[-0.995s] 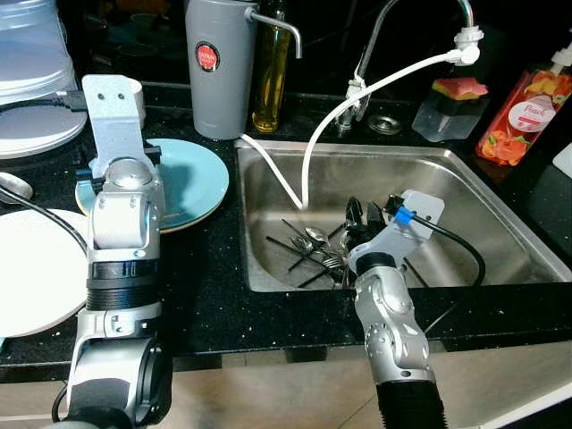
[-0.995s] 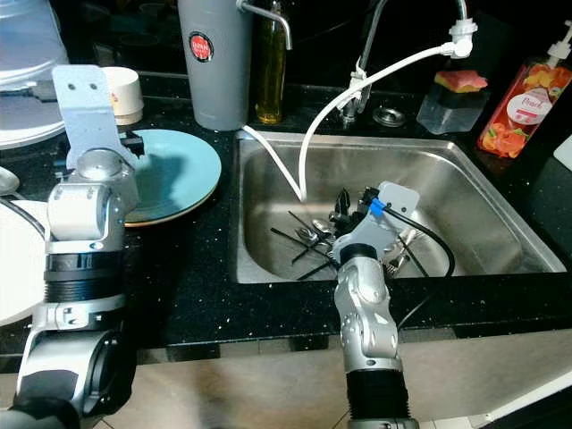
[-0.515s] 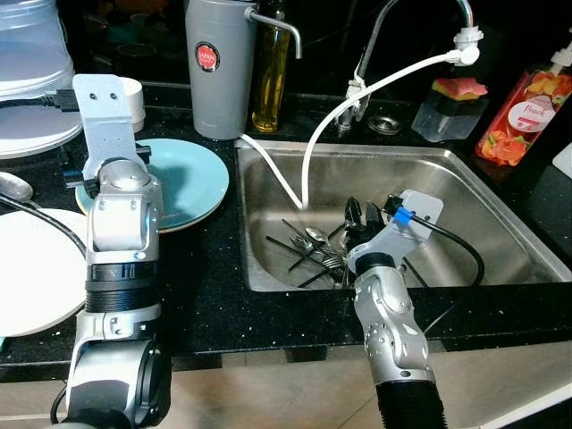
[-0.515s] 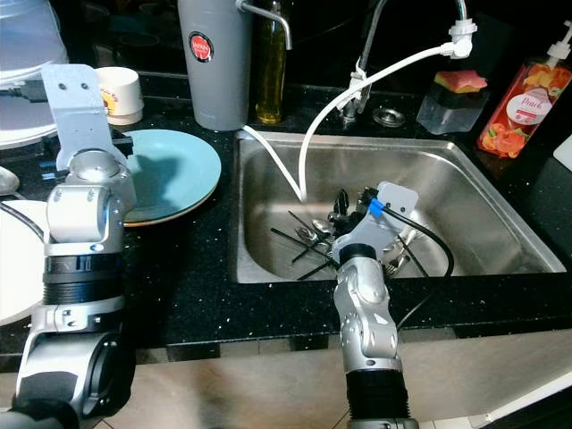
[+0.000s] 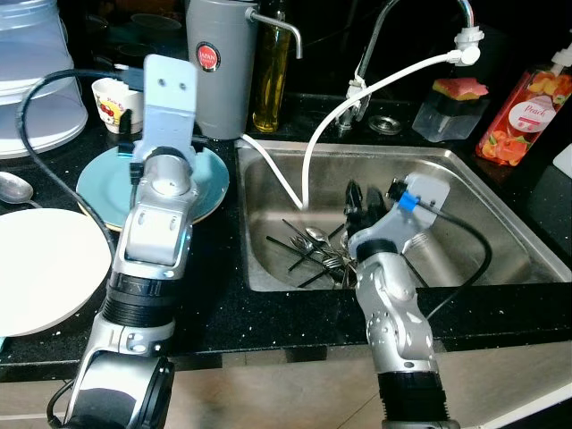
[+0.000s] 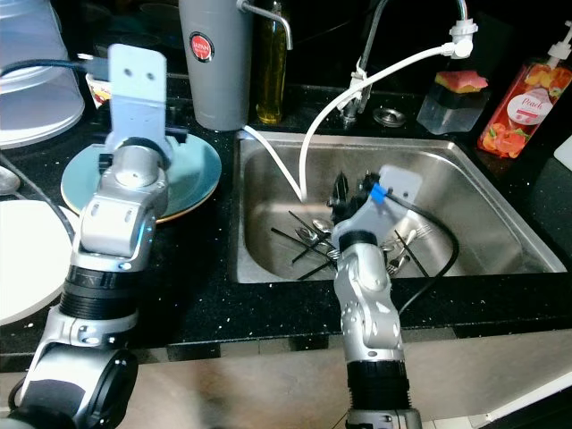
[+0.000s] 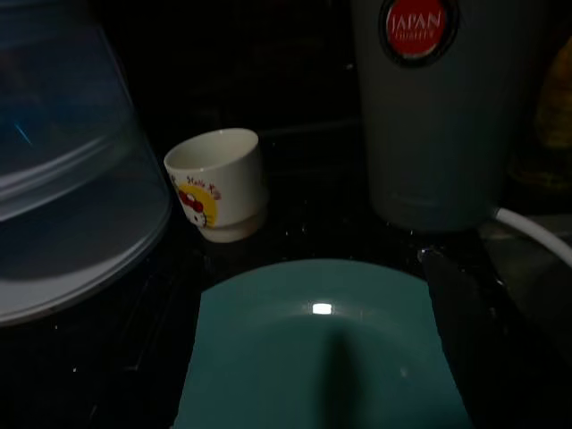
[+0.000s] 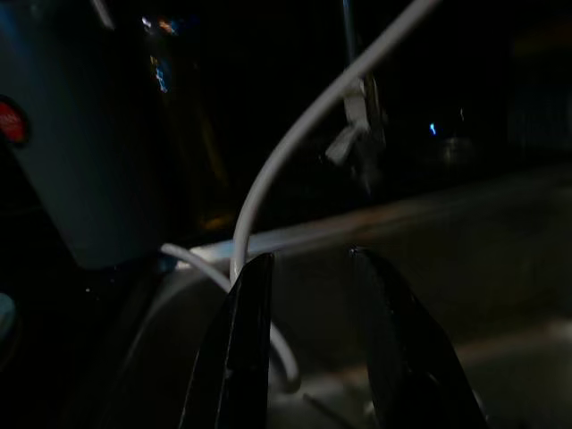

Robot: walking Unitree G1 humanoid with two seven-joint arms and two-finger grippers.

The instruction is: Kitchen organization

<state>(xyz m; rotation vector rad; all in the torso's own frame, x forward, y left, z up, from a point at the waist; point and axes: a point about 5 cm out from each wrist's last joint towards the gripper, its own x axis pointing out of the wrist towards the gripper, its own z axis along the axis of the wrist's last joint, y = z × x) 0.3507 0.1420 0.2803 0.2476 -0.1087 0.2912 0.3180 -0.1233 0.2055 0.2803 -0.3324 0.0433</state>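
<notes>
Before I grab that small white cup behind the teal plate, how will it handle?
The cup looks ceramic, so probably rigid but breakable. It stands upright on a narrow foot, so a push may tip it. Its glossy wall could slip in the left gripper.

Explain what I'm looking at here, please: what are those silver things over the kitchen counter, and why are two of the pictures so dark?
The silver things are the two arms of a walking household robot. The two bright pictures come from cameras in its head, looking down at a black counter and a steel sink.

The two dark ones come from small cameras on its wrists, looking along each claw.

The left claw hangs over a teal plate; its wrist picture shows that plate, a small white cup and a grey flask behind it.

The right claw is over the sink above a pile of cutlery. Its wrist picture shows two black fingers apart, with nothing between them.

Also on the counter: a white plate, a white hose from the tap, and a soap bottle.
</notes>
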